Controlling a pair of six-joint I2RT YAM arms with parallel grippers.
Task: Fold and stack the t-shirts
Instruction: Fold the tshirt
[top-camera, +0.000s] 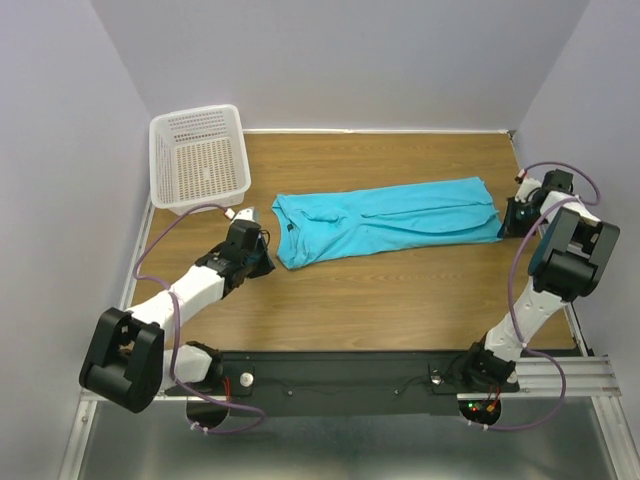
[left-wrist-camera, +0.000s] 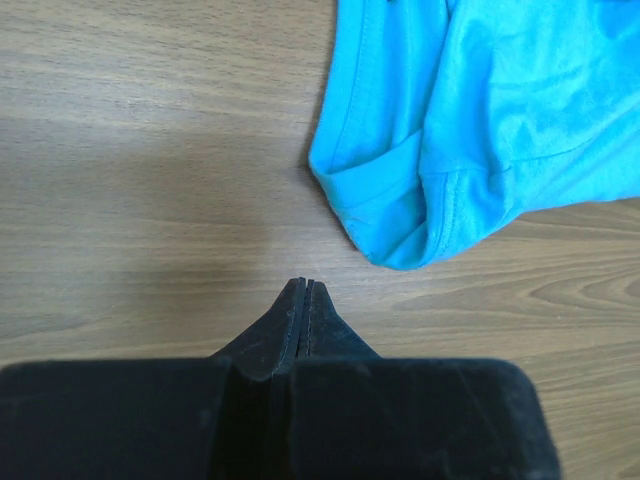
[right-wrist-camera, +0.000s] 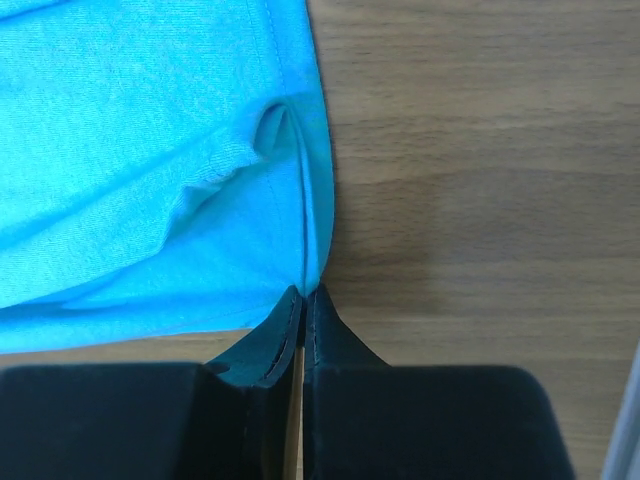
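Wooden table (top-camera: 400, 300), right pincer (right-wrist-camera: 302, 292) low — pinching t-shirt (right-wrist-camera: 150, 150) hem

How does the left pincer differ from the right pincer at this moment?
The left pincer is shut on nothing, over bare table; the right pincer is shut on the t-shirt's edge. The left pincer stands apart from the cloth at its left end; the right pincer touches its right end. Both are closed.
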